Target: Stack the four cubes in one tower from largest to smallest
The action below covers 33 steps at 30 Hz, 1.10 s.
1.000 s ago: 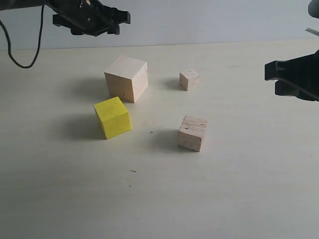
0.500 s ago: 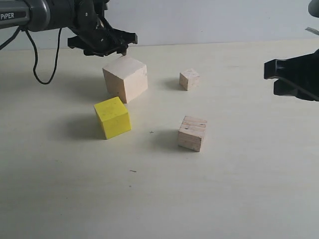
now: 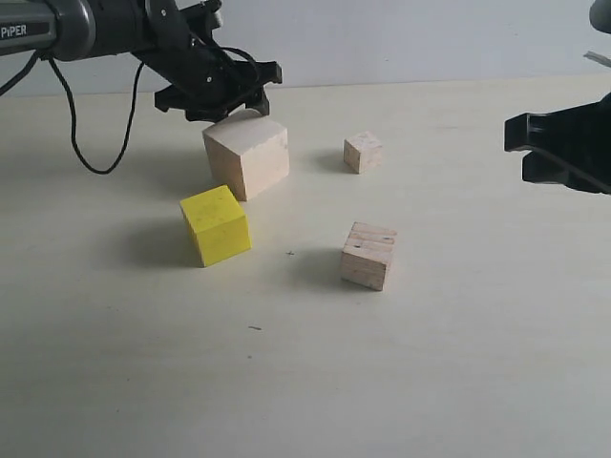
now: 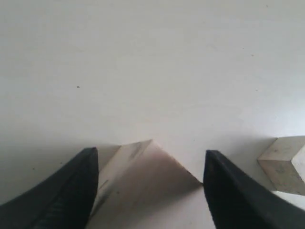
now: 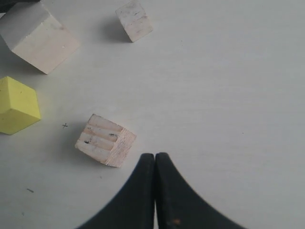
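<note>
The largest pale wood cube (image 3: 246,157) rests on the table, and my left gripper (image 3: 218,95) stands open right over it. In the left wrist view this cube (image 4: 147,191) lies cornerwise between the two black fingers of the left gripper (image 4: 150,152), one corner reaching the right finger. The yellow cube (image 3: 216,225) sits just in front of it. The grooved wood cube (image 3: 368,255) and the small pale cube (image 3: 363,152) stand apart to the right. My right gripper (image 3: 520,151) hovers at the right edge, shut and empty (image 5: 155,155), well away from the grooved cube (image 5: 105,140).
A black cable (image 3: 76,143) hangs from the left arm over the back left of the pale table (image 3: 305,382). A grey wall runs behind the table's far edge.
The left gripper has come down and forward from the back left onto the largest cube, which has turned and shifted slightly. The right arm has not moved.
</note>
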Each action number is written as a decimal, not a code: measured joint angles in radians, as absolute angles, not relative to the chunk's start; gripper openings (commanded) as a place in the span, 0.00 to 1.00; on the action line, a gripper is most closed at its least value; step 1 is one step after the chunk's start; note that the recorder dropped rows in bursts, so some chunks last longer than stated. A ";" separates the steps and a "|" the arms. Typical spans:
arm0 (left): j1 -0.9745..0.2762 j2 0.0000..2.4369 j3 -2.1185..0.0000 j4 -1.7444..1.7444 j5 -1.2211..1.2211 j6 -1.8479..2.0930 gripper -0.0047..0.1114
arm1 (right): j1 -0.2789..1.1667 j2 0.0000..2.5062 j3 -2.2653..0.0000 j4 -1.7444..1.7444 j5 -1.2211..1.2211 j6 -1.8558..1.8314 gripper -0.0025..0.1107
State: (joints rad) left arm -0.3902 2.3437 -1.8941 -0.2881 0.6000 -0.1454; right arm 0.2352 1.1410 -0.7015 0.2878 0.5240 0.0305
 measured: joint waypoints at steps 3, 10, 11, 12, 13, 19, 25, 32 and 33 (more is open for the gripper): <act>-0.389 2.344 -1.898 -0.297 0.625 -0.135 0.57 | 0.235 1.141 -0.701 0.288 0.524 0.030 0.02; -0.393 2.344 -1.904 -0.310 0.693 -0.094 0.57 | 0.235 1.141 -0.701 0.288 0.526 0.029 0.02; -0.397 2.342 -1.906 -0.312 0.707 -0.084 0.57 | 0.235 1.141 -0.701 0.288 0.526 0.029 0.02; -0.403 2.339 -1.906 -0.312 0.717 -0.076 0.57 | 0.235 1.141 -0.701 0.288 0.526 0.029 0.02; -0.407 2.339 -1.906 -0.314 0.727 -0.063 0.57 | 0.235 1.141 -0.701 0.288 0.526 0.029 0.02; -0.474 2.333 -1.910 -0.344 0.775 0.017 0.57 | 0.235 1.141 -0.701 0.290 0.530 0.029 0.02; -0.534 2.331 -1.910 -0.359 0.813 0.047 0.57 | 0.235 1.141 -0.701 0.290 0.541 0.029 0.02; -0.541 2.330 -1.916 -0.367 0.855 0.047 0.57 | 0.235 1.141 -0.701 0.290 0.561 0.029 0.02; -0.541 2.329 -1.916 -0.363 0.865 0.047 0.56 | 0.235 1.141 -0.701 0.290 0.565 0.029 0.02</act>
